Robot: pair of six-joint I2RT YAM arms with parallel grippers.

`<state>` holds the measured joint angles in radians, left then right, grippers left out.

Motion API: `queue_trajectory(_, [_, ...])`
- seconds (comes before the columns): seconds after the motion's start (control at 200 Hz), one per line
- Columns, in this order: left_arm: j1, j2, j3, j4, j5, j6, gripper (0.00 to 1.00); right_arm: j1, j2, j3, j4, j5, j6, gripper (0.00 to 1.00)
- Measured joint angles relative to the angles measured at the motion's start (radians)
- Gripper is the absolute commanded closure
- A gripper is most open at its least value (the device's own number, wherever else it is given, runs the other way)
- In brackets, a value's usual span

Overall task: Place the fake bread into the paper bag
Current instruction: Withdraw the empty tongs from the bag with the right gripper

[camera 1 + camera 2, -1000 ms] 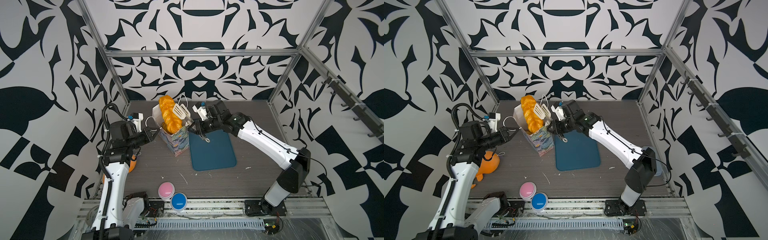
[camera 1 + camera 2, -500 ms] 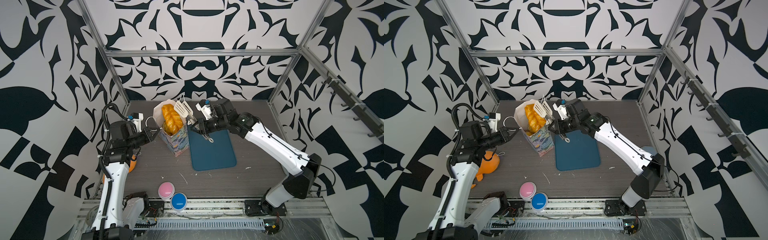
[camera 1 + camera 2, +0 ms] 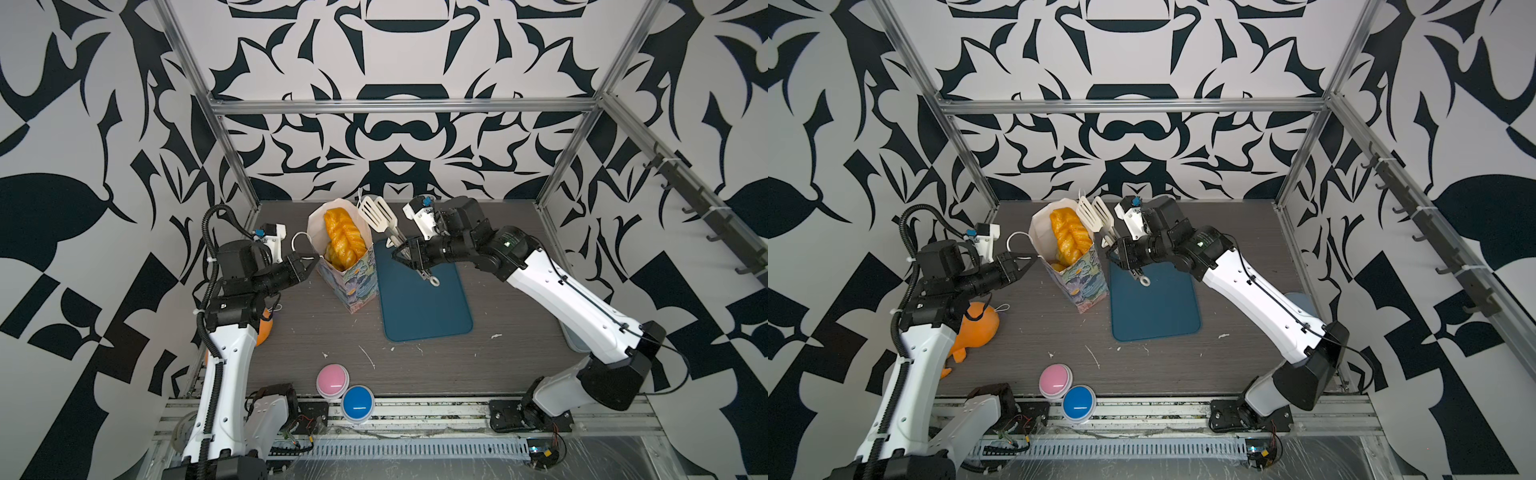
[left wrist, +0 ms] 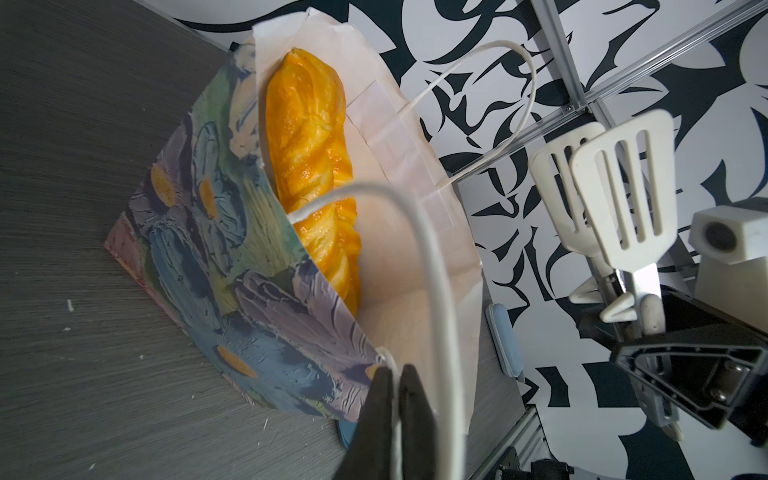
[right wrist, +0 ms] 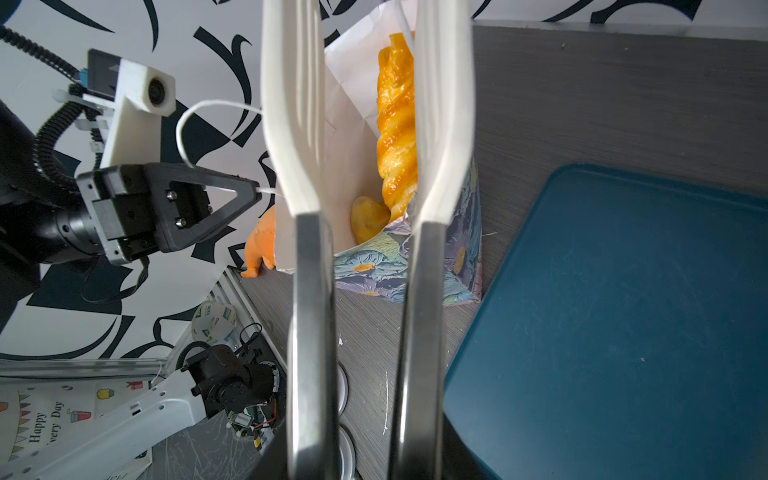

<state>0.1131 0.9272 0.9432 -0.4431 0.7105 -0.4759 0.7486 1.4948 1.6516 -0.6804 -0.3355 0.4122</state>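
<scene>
1. Your braided loaf point(image 3: 343, 230) stands on end inside the paper bag point(image 3: 357, 282), its top about level with the open mouth. The bag is upright on the tabletop point(image 3: 415, 374), just beside the left edge of the blue mat point(image 3: 419, 299).
2. Only the right wrist view gives you a clear look at a second, smaller, potato-like item, lower in the bag and against the loaf. In both top views it is just a golden patch under the loaf. That makes two items you can count; anything deeper is hidden.
3. The left wrist view shows you both cord handles, which the top views do not. The near handle point(image 4: 432, 266) loops across the lens and the far handle point(image 4: 498, 83) arches off the opposite wall.
4. In that same view the left hand point(image 4: 395, 374) has its fingers almost together at the bag's near rim, where the near handle is fixed. A pale strip shows in the slim gap, and you cannot tell whether it is pinching anything. In both top views its tips meet the bag's left rim corner.
5. The right hand point(image 3: 405, 253) is clamped on the tongs point(image 3: 378, 214), one pair with two white slotted heads. The heads stand apart, raised just right of the bag's mouth.
6. Counting outward, you have one bag, one mat and two arms. There are two round buttons at the front edge, pink point(image 3: 332, 380) and blue point(image 3: 357, 401), touching each other. One orange soft toy point(image 3: 980, 326) lies under the left arm.
</scene>
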Motion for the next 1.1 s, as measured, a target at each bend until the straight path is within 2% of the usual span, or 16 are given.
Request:
queue_trajectory(0.14, [0.000, -0.002, 0.028, -0.003, -0.008, -0.004, 0.74, -0.005, -0.027, 0.000, -0.013, 0.018, -0.010, 0.62])
queue_trajectory(0.385, [0.000, -0.009, 0.052, -0.015, -0.021, -0.001, 0.39, -0.049, -0.077, -0.029, -0.018, 0.028, -0.023, 0.62])
queue_trajectory(0.675, [0.000, -0.042, 0.055, -0.056, -0.054, 0.023, 0.16, -0.169, -0.138, -0.092, -0.045, 0.026, -0.032, 0.62])
queue_trajectory(0.695, [0.000, -0.044, 0.055, -0.059, -0.056, 0.025, 0.03, -0.179, -0.142, -0.095, -0.048, 0.025, -0.033, 0.62])
queue_trajectory(0.705, [0.000, -0.045, 0.055, -0.059, -0.058, 0.027, 0.00, -0.184, -0.144, -0.096, -0.049, 0.025, -0.034, 0.62])
queue_trajectory(1.1, [0.000, -0.131, 0.001, -0.088, -0.102, 0.052, 0.01, -0.346, -0.183, -0.206, -0.061, -0.006, -0.048, 0.63])
